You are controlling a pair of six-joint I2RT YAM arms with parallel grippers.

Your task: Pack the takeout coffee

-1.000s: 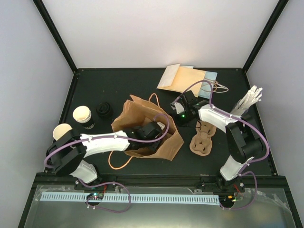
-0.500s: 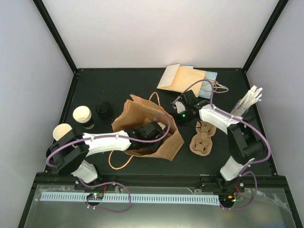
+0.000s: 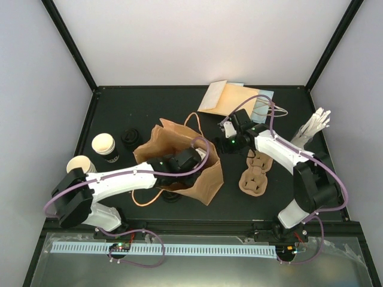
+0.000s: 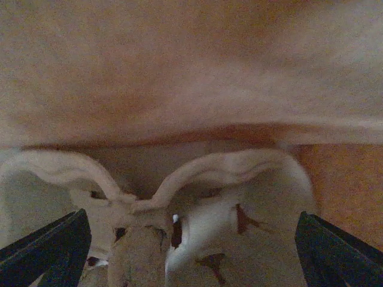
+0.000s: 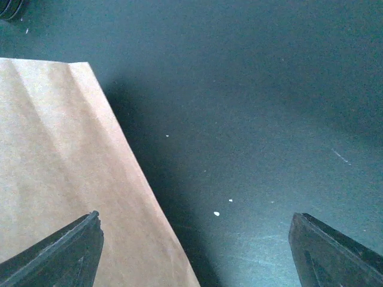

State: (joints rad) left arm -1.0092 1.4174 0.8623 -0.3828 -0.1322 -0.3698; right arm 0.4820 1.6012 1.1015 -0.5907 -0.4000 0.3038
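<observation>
Two takeout coffee cups stand at the table's left: one (image 3: 103,145) cream with a black sleeve, the other (image 3: 78,165) beside my left arm's elbow. My left gripper (image 3: 189,159) reaches into the mouth of the brown paper bag (image 3: 170,140). In the left wrist view its fingers (image 4: 48,248) stand wide apart with nothing between them, above a pale moulded-pulp carrier (image 4: 239,197) inside the bag (image 4: 179,72). My right gripper (image 3: 227,133) hovers open just right of the bag, over bare table, with the bag's edge (image 5: 60,173) by its left finger (image 5: 57,254).
Black lids (image 3: 130,139) lie to the right of the cups. A brown pulp carrier (image 3: 255,173) lies to the right of the bag. Flat paper envelopes (image 3: 230,98) are at the back and white stirrers (image 3: 314,127) at the right. The bag's handle loop (image 3: 143,200) trails toward the front.
My left gripper has opened wide inside the bag. The bag and left arm shifted slightly left. My right gripper drew back from the bag's edge toward the rear.
</observation>
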